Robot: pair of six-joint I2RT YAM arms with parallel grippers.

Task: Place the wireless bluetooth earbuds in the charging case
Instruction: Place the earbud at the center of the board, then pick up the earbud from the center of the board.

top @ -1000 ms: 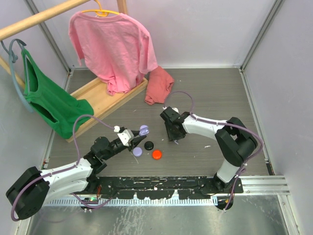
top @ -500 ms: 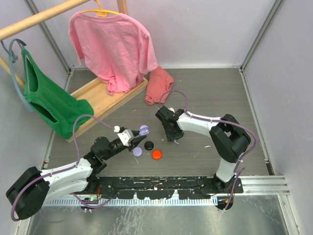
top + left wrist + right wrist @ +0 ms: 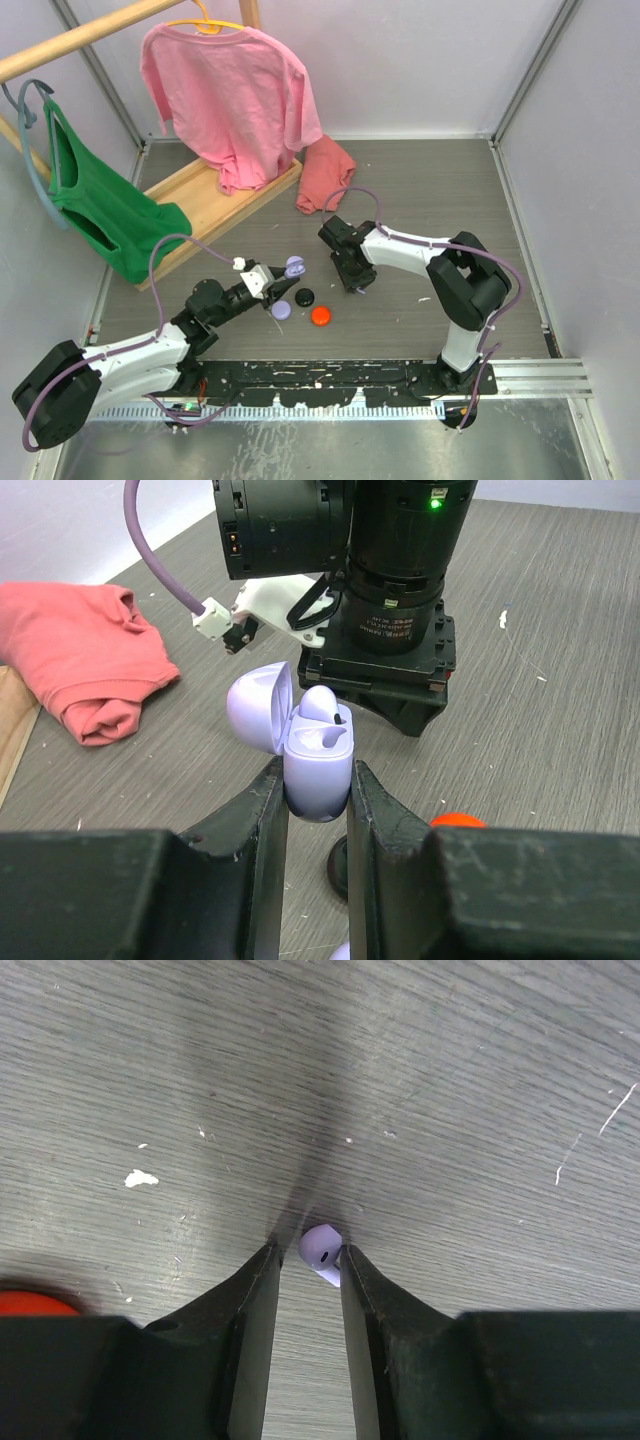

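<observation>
Top external view: closest to the arm bases, three small round pucks lie on the grey counter (image 3: 450,200), an orange-red puck (image 3: 321,316), a lavender puck (image 3: 282,310) and a black puck (image 3: 305,296), near one another but not touching.

Just beyond them the left tool (image 3: 282,279) is clenched on the lavender charging case (image 3: 320,770), with a finger pressed against each flank. In the left wrist view the case stands upright with its lid (image 3: 262,708) swung open to the left. A seated earbud (image 3: 318,702) (lavender, like the case) sits in the case's open top.

To the right of the pucks, the right tool (image 3: 357,287) points down at the counter. Its wrist view shows a loose earbud (image 3: 321,1248) lying on the counter right between the fingertips. The fingers stand only narrowly apart. The earbud looks to touch one finger, with a sliver of shadow on the other side. I cannot tell whether it is actually pinched. The two tools are near each other, the right arm's wrist filling the background behind the held case.

Farther back, a crumpled salmon-red cloth (image 3: 325,175) lies on the counter. It sits beside the wooden base (image 3: 215,205) of a clothes rack at the far left. A pink T-shirt (image 3: 235,95) and a green garment (image 3: 100,210) hang from hangers on that rack.
</observation>
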